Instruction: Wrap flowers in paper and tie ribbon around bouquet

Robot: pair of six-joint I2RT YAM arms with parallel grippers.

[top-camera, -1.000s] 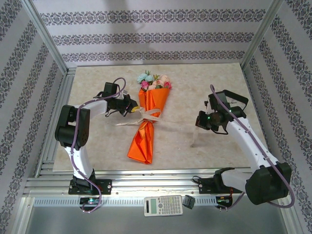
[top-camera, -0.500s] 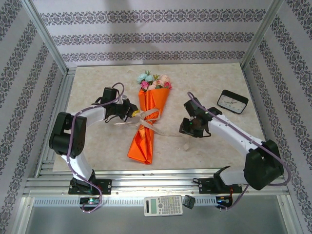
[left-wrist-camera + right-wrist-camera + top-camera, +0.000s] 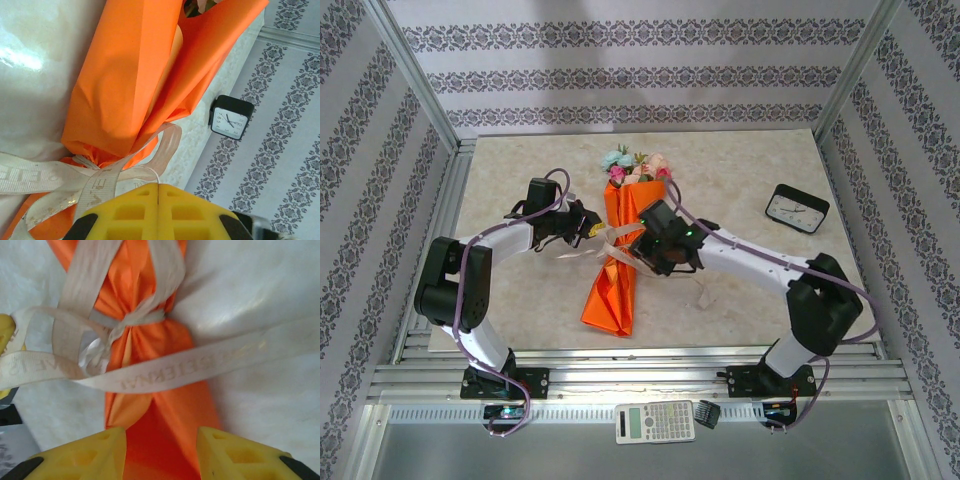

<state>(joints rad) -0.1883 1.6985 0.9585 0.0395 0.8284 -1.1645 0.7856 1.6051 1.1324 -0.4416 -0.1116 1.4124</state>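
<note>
The bouquet point(image 3: 610, 290) lies in mid-table, an orange paper point(image 3: 125, 75) cone with the flowers point(image 3: 635, 168) showing at its far, wide end. A beige ribbon point(image 3: 165, 372) is knotted round its narrow waist, and one tail point(image 3: 700, 295) trails off to the right. My left gripper point(image 3: 158, 187) is just left of the waist, shut on a loop of the ribbon point(image 3: 145, 172). My right gripper point(image 3: 160, 440) hovers over the cone just below the knot. Its jaws are open, with orange paper point(image 3: 165, 440) showing between the fingers point(image 3: 85, 455) and nothing held.
A small black clock point(image 3: 797, 208) stands at the right of the table and is also in the left wrist view point(image 3: 231, 116). A calculator point(image 3: 655, 422) lies on the front ledge below the table. Metal frame posts and patterned walls close in the sides.
My right arm has swung left from the table's right side to over the bouquet's waist, and its jaws have opened, dropping the ribbon tail. The left gripper has barely moved, still pinching the ribbon.
</note>
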